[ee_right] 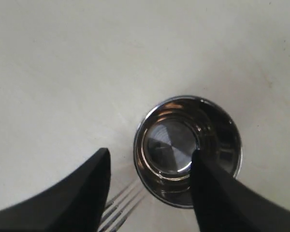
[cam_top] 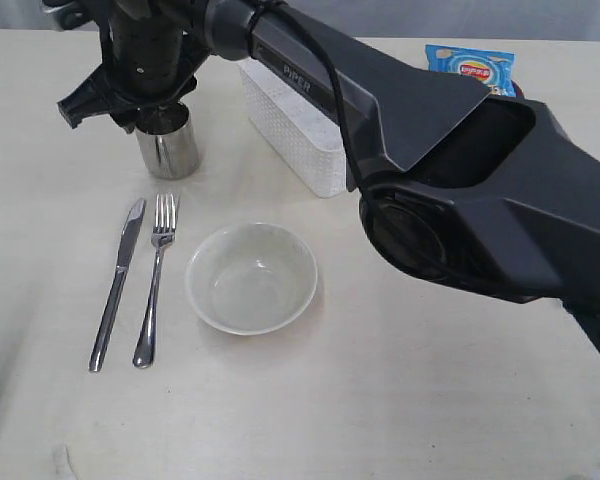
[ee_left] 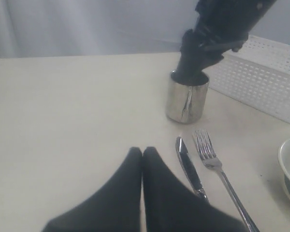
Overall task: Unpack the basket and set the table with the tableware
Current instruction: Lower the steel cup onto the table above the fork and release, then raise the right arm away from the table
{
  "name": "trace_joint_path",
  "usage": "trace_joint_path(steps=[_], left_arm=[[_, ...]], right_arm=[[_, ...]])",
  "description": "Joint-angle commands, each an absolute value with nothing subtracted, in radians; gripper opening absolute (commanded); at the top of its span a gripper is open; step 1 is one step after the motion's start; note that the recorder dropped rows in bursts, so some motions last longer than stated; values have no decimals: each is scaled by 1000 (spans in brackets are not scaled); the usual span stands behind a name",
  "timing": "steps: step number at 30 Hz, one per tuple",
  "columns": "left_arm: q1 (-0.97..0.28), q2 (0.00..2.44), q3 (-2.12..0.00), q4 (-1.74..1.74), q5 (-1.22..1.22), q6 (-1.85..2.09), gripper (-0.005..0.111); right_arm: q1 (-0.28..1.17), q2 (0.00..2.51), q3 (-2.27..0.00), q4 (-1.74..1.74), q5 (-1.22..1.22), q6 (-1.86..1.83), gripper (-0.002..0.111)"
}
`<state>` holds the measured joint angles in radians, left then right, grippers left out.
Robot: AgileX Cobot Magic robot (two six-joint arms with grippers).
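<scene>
The right gripper (cam_top: 166, 118) reaches across to the far left of the table (cam_top: 400, 400) and hangs over the steel mug (cam_top: 169, 148), pointing down at a slant. Its jaws stand apart. In the right wrist view one finger (ee_right: 82, 193) is outside the mug with a strip of bare tabletop between it and the rim, and the other finger (ee_right: 217, 193) dips in over the mug's mouth, so the wall sits between them and they do not pinch it. The mug stands upright on the table, mouth up, with its shiny bottom showing from above.

Nearer than the mug lie the knife (cam_top: 117, 285) and the fork (cam_top: 155, 280) side by side, knife on the left and fork on the right, their tips pointing toward the mug. The off-white bowl (cam_top: 251, 278) sits upright just right of the fork, apart from it.

The white basket (cam_top: 295, 125) stands at the far middle, right of the mug, partly hidden by the arm. A blue chips packet (cam_top: 470, 68) shows at the far right beyond the arm (whether it lies in the basket cannot be told).

The left gripper (ee_left: 142, 151) is closed – fingers pressed together, nothing between them – well above the left side of the table, nearer than the mug and left of the knife.
</scene>
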<state>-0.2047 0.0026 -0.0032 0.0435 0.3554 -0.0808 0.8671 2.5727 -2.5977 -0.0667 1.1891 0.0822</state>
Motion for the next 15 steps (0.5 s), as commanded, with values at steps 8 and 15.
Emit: trace_joint_path(steps=[8, 15], left_arm=[[-210, 0, 0, 52, 345, -85, 0], [-210, 0, 0, 52, 345, -85, 0]], right_arm=[[873, 2377, -2605, -42, 1221, 97, 0], [935, 2356, -2605, -42, 1183, 6, 0]])
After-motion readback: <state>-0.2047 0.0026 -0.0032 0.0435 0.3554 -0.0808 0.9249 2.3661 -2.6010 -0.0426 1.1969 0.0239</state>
